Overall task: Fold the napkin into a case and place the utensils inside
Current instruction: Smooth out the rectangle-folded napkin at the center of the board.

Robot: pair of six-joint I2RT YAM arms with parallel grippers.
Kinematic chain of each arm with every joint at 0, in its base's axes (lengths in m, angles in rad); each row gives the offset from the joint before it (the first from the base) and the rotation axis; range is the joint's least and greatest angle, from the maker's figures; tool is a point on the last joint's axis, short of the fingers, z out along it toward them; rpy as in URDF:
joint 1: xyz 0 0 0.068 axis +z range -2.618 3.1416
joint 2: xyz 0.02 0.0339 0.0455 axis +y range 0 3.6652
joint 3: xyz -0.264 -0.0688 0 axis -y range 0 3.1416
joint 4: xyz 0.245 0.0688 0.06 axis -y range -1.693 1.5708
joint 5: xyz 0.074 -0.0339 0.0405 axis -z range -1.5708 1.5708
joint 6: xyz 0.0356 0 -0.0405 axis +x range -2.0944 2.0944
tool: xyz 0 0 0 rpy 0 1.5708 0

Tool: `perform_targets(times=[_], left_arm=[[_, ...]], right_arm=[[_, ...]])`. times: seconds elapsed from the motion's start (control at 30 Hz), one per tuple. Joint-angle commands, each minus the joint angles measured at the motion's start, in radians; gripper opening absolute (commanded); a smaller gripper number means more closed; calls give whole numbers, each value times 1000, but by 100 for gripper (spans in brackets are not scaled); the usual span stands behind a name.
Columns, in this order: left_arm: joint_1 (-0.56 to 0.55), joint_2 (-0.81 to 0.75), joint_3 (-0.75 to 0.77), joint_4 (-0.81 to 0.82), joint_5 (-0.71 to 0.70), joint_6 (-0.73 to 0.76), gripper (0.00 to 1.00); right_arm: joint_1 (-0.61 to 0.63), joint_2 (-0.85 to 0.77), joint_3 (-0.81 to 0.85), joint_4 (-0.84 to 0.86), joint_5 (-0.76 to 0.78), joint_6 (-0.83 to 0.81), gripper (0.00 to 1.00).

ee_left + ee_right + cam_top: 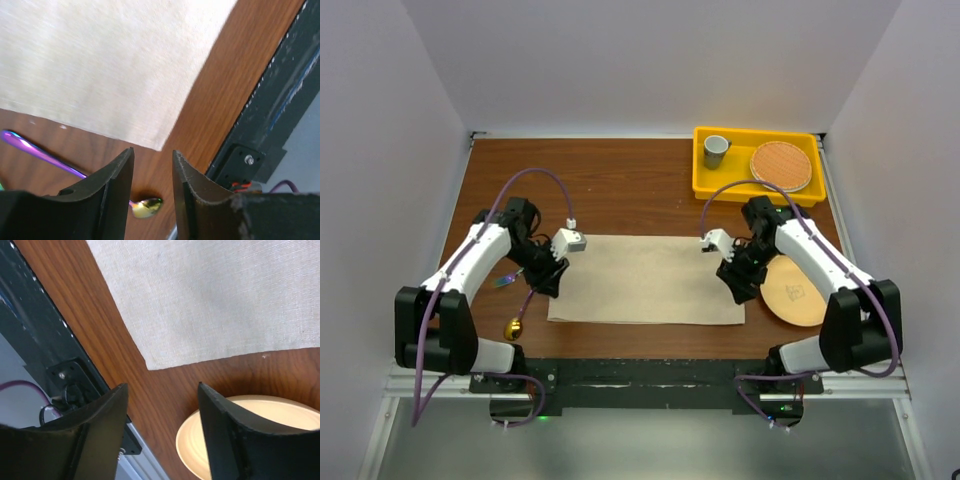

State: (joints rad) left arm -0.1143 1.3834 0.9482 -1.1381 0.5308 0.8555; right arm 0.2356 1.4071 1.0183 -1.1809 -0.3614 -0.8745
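Lying flat, the napkin sits just ahead of the left gripper and right gripper fingers, which stand apart and empty.

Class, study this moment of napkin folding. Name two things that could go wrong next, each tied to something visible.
1. The round peach plate lies close beside a corner of the plain beige cloth napkin, by the right gripper; a low grab could knock it.
2. The thin purple spoon with a gold bowl lies near the front edge of the brown wooden table, beside the left gripper; a sweep might push it off.
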Motion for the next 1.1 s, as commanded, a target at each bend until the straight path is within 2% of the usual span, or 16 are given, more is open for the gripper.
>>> perform_targets(times=[0.0,0.03,0.17,0.2,0.4,0.57,0.67,0.8,0.87,0.9,0.93,1.0,1.07], left_arm=[[-22,-8,35,122,58,-94,38],[-30,-3,17,141,48,-107,36],[-93,12,-57,283,-14,-205,28],[-103,22,-69,299,-28,-214,24],[-137,81,-126,374,-120,-251,16],[-137,129,-108,396,-192,-240,15],[-124,128,-14,356,-83,-243,19],[-111,74,163,383,79,-349,41],[-110,25,201,487,118,-459,50],[-108,-31,224,533,113,-498,78],[-110,-59,228,640,100,-582,98],[-110,-118,244,740,30,-671,100],[-110,-136,268,830,-11,-762,100]], right_arm=[[8,67,31,55,-54,81,53],[7,78,29,73,-48,95,50],[16,144,6,222,2,158,47],[18,176,6,237,12,166,47],[19,236,-30,310,90,170,45],[24,224,-82,277,93,144,44],[27,185,-41,221,20,153,47],[10,133,130,211,-115,259,59],[-4,89,247,251,-215,352,67],[-4,72,282,282,-227,388,71],[-5,50,339,359,-240,467,84],[-4,13,420,435,-251,549,98],[-4,6,457,519,-239,647,98]])
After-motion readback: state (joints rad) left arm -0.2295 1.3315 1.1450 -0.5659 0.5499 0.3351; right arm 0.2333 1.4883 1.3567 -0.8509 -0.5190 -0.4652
